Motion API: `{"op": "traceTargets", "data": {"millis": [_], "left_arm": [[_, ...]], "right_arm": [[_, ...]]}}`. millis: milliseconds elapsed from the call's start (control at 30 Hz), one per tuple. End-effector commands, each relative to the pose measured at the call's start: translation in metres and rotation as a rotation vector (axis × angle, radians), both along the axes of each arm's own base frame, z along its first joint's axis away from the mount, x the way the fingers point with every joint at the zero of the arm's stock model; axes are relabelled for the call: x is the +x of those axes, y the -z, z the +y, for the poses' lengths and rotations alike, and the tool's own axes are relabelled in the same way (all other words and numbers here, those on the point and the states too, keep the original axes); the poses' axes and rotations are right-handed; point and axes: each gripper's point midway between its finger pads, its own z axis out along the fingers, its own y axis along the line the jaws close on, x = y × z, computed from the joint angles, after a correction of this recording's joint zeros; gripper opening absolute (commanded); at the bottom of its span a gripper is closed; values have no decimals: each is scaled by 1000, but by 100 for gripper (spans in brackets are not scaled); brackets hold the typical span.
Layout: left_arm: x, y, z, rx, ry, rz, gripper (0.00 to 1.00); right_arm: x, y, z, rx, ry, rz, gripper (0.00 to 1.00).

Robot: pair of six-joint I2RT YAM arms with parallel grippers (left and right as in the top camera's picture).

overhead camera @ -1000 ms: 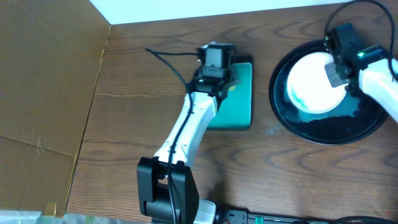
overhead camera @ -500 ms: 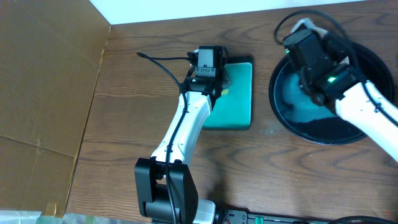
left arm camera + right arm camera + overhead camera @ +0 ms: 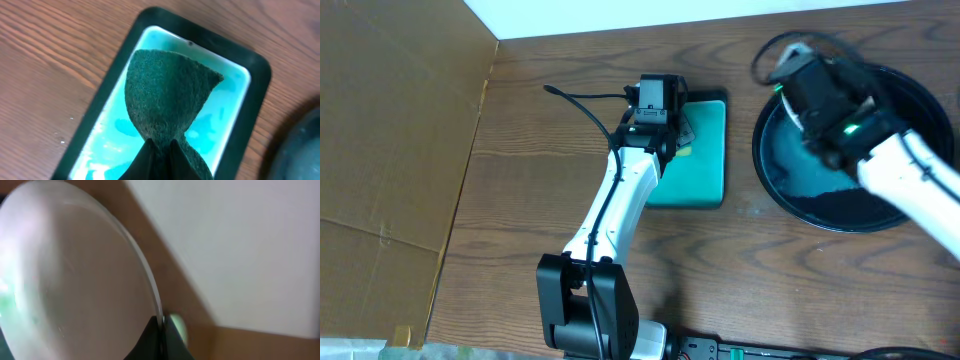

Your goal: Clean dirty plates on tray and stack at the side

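Dish (image 3: 258, 75) under pad (image 3: 167, 100) (plate (image 3: 65, 280) in right hand (image 3: 161, 326))

One white rimmed plate (image 3: 75, 280) stands tilted on edge, pinched at its rim by the right claw (image 3: 161, 326). The round black tray (image 3: 840, 208) lies flat at the right, its inside partly teal.

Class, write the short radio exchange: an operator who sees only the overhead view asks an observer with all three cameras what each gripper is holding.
Operator: Overhead, the right arm covers much of the tray. Is it holding anything?
Observer: Yes. The right gripper pinches the rim of a white plate.
Operator: And the left gripper, at the teal dish?
Observer: It is shut on a dark green scouring pad that hangs over the dish.
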Motion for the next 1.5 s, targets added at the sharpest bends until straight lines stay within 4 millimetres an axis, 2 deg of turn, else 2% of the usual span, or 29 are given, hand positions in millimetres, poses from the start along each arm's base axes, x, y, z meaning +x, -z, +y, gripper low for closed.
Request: {"op": "traceTargets", "data": {"millis": [0, 67, 167, 333, 500, 667, 733, 800, 933, 1200, 1333, 1467], "left_arm": [[1, 1, -15, -79, 45, -2, 7], [3, 0, -28, -135, 92, -8, 7], [8, -6, -49, -220, 170, -35, 7], [14, -16, -82, -300, 268, -82, 7], [17, -25, -114, -306, 346, -129, 7], [19, -33, -145, -312, 409, -178, 7], [20, -30, -156, -310, 392, -184, 7], [20, -25, -166, -320, 386, -178, 7], [20, -6, -198, -347, 423, -159, 7], [18, 43, -264, -391, 504, -140, 7], [19, 60, -285, -389, 534, -156, 7], [26, 84, -281, -315, 490, -167, 7]], "right_arm": [[3, 14, -2, 444, 54, 138, 1], [2, 28, -10, 595, 76, 244, 1], [7, 46, -34, 779, 161, 346, 1], [17, 90, -72, 912, 333, 444, 1], [15, 142, -76, 969, 420, 572, 1], [16, 184, -75, 968, 489, 625, 1], [16, 198, -75, 961, 498, 640, 1], [16, 207, -75, 956, 506, 652, 1], [12, 224, -76, 944, 524, 680, 1], [9, 230, -82, 942, 633, 667, 1], [4, 231, -81, 952, 672, 679, 1], [2, 231, -77, 945, 665, 685, 1]]}}
